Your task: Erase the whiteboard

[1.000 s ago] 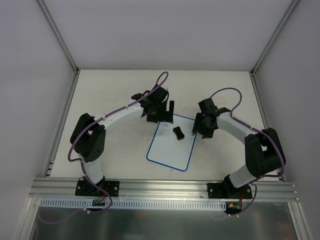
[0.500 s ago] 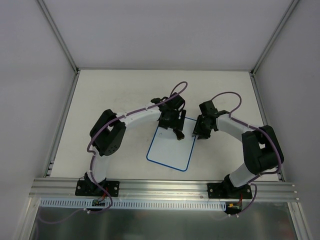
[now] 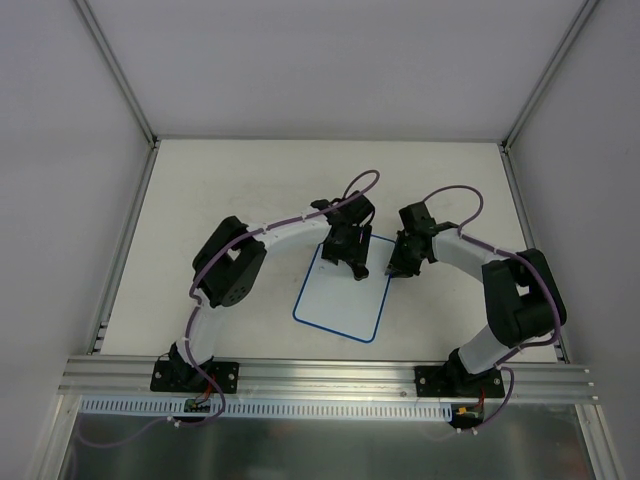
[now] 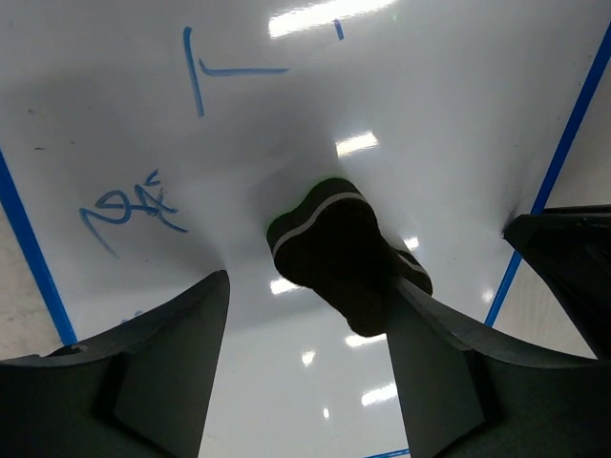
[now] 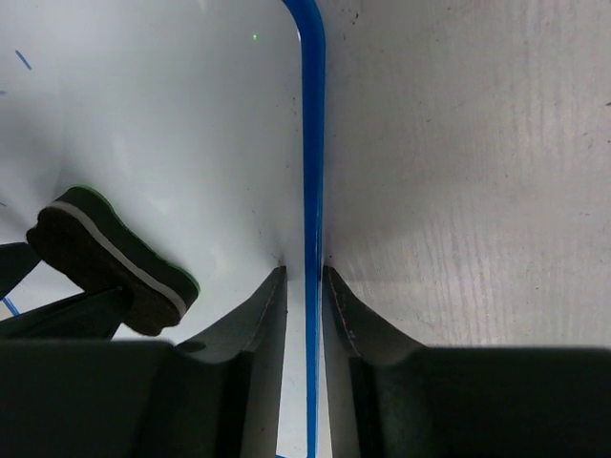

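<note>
Left wrist view: board (image 4: 401, 95) has marks (image 4: 124, 205), wiping not yet begun; left hand (image 4: 305, 281) released around eraser (image 4: 329, 243); right hand (image 5: 304, 272) straddles rim (image 5: 310, 114), grip I cannot tell.

1. No printed text, label, brand or number can be read.
2. Blue handwriting is seen on the whiteboard (image 4: 430, 114): up and left of the eraser (image 4: 334, 253), two joined strokes (image 4: 205, 72) are drawn, like a sideways "T".
3. Left of the eraser, a scribble (image 4: 129, 205) is written but cannot be read.
4. Above the eraser, a short dash (image 4: 338, 29) is marked.
</note>
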Action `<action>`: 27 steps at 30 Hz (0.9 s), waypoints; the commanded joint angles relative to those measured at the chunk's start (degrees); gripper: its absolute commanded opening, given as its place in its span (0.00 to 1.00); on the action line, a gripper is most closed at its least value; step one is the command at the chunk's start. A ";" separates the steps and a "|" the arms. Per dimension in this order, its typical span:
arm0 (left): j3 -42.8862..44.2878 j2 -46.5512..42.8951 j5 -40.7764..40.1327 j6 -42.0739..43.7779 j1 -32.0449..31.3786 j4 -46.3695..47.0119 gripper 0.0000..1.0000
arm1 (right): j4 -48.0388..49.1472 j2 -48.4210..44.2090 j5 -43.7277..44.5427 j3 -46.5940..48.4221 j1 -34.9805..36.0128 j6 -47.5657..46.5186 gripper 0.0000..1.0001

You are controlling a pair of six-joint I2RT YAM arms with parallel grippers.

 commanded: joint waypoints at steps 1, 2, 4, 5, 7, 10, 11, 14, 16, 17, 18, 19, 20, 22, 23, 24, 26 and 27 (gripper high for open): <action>1.87 1.46 0.34 -1.77 -0.75 -1.15 0.64 | 1.68 1.26 0.80 -1.75 -0.05 0.73 0.22; 1.87 1.72 0.34 -1.86 -0.75 -1.15 0.63 | 1.68 1.26 0.89 -1.84 -0.05 0.56 0.19; 2.13 1.99 0.34 -2.04 -0.84 -1.32 0.63 | 1.68 1.53 0.80 -2.01 -0.05 0.38 0.17; 2.22 1.90 0.34 -2.12 -0.93 -1.24 0.63 | 1.59 1.70 0.89 -2.10 -0.05 0.38 0.16; 2.57 2.17 0.34 -2.21 -0.93 -1.24 0.63 | 1.59 1.97 0.72 -2.27 -0.05 0.38 0.15; 3.01 2.78 0.34 -2.04 -0.93 -1.50 0.58 | 1.68 2.32 0.80 -2.28 -0.05 0.12 0.13; 2.83 2.78 0.25 -1.86 -0.93 -1.67 0.55 | 1.68 2.41 0.80 -2.19 -0.05 0.11 0.12; 0.55 1.47 -1.94 -0.90 -0.75 -2.29 0.46 | 1.59 2.50 0.80 -2.01 -0.14 -0.23 0.11; -1.64 -0.11 -3.26 -0.02 -0.49 -2.55 0.40 | 1.59 2.58 0.71 -2.01 -0.14 -0.50 0.12; -2.09 -0.64 -3.44 0.42 -0.14 -2.64 0.38 | 1.59 2.58 0.54 -1.75 -0.14 -0.76 0.12; -2.53 -1.34 -3.62 2.08 0.04 -2.82 0.38 | 1.59 2.67 0.54 -1.75 0.04 -0.94 0.12; -2.96 -1.52 -3.62 3.05 0.21 -2.90 0.36 | 1.68 2.93 0.45 -1.66 -0.05 -1.03 0.12; -3.14 -1.79 -3.70 4.11 0.39 -2.99 0.36 | 1.59 2.93 0.36 -1.57 -0.05 -1.20 0.11; -3.67 -2.40 -4.05 7.71 0.83 -3.17 0.36 | 1.59 3.02 0.45 -1.48 -0.05 -1.47 0.12; -3.76 -2.58 -4.14 8.94 0.92 -3.08 0.36 | 1.59 3.02 0.54 -1.40 -0.05 -1.55 0.11; -3.85 -2.84 -3.97 11.82 1.53 -3.17 0.36 | 1.59 3.02 0.63 -1.31 -0.14 -1.82 0.12; -4.20 -2.93 -3.71 14.30 2.49 -3.17 0.37 | 1.50 3.20 0.63 -1.40 -0.05 -2.08 0.11; -4.20 -3.02 -3.27 16.40 3.02 -3.17 0.39 | 1.50 3.20 0.54 -1.31 -0.05 -2.08 0.12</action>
